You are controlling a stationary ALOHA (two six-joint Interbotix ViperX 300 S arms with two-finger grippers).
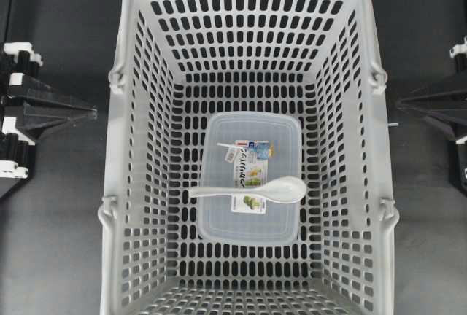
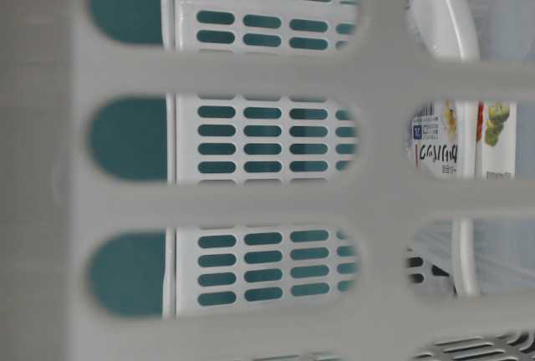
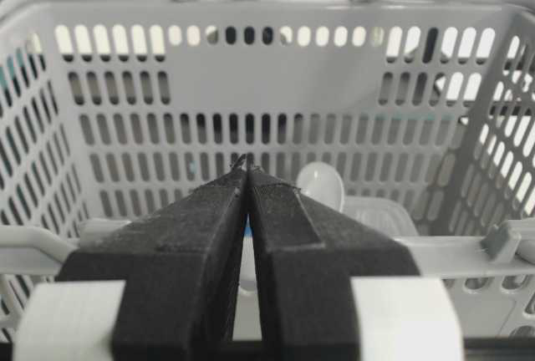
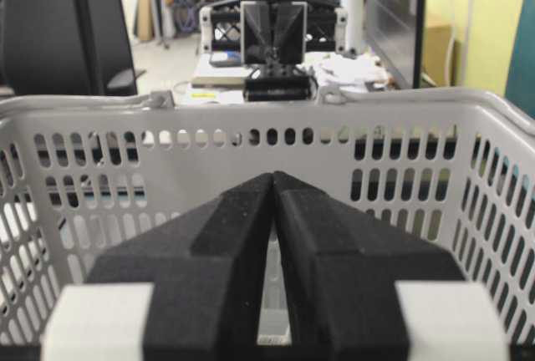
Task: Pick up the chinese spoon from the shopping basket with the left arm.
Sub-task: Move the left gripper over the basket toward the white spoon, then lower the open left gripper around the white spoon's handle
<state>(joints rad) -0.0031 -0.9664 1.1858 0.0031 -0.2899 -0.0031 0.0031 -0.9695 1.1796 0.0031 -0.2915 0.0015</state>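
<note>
Chinese spoon (image 1: 252, 190) lies untouched atop a container (image 1: 250, 176) in the shopping basket (image 1: 117, 147); left gripper (image 3: 245, 163), at nine o'clock, and right gripper (image 4: 273, 179), at three o'clock, both jaws clenched, empty.

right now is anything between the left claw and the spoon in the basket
Yes: the shopping basket wall. The left claw sits shut outside its near rim, while the chinese spoon lies inside on the clear container's lid. Nothing covers the spoon from above.

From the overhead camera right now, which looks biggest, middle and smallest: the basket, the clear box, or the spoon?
Largest to smallest in the overhead view:
1. shopping basket, filling most of the picture.
2. clear lidded container, lying on the basket floor.
3. chinese spoon, resting across the container's lid.
</note>
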